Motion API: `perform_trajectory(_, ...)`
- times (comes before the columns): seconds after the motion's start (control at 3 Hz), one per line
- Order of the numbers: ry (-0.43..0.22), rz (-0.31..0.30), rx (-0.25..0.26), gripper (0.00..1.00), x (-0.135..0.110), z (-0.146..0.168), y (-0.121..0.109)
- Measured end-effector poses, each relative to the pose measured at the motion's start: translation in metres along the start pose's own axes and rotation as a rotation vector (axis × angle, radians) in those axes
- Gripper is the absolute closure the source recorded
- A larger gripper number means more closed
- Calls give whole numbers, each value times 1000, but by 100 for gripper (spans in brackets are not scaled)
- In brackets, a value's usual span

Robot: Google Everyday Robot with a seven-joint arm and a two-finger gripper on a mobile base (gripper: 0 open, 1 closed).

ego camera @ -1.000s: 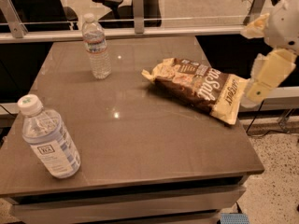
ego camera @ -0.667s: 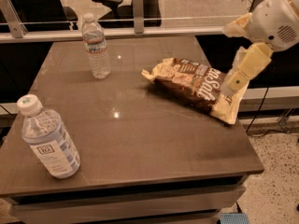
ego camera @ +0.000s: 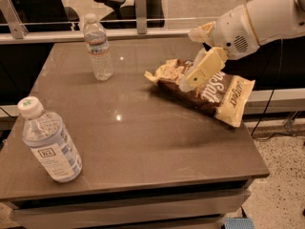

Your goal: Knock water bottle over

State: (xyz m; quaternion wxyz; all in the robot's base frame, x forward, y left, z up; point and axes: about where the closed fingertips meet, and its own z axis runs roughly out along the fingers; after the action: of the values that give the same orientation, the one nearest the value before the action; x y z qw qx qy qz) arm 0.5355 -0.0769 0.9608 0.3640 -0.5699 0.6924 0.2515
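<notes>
Over the last second the gripper has been carried from the right edge of the frame leftward, and it is now seen right of centre, hanging over the snack bag. Its two cream fingers are held spread apart, and nothing is pinched between them. The water bottle has not been disturbed: it stands upright near the upper left of the table, its white cap on, well apart from the gripper, with bare tabletop between the two. The approach is therefore judged to be under way but unfinished, with no contact made; a further sweep leftward and toward the back of the table would be needed before the bottle could be pushed over. The wider bottle at the lower left has also stayed in place and is not the one wanted. The arm is cut off by the upper right corner of the frame, so its reach cannot be judged. Part of the bag's lettering is covered by the lower finger, and it cannot be told whether that finger touches the bag or hovers above it.
</notes>
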Motion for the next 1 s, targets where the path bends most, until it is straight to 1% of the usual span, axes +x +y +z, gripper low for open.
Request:
perform_trajectory(0.33, 0, 0, 0, 0, 0, 0, 0)
perform_trajectory(0.67, -53, -36, -15, 0, -10, 24, -11)
perform_trajectory(1.0, -122, -97, -26, 0, -26, 63, -35)
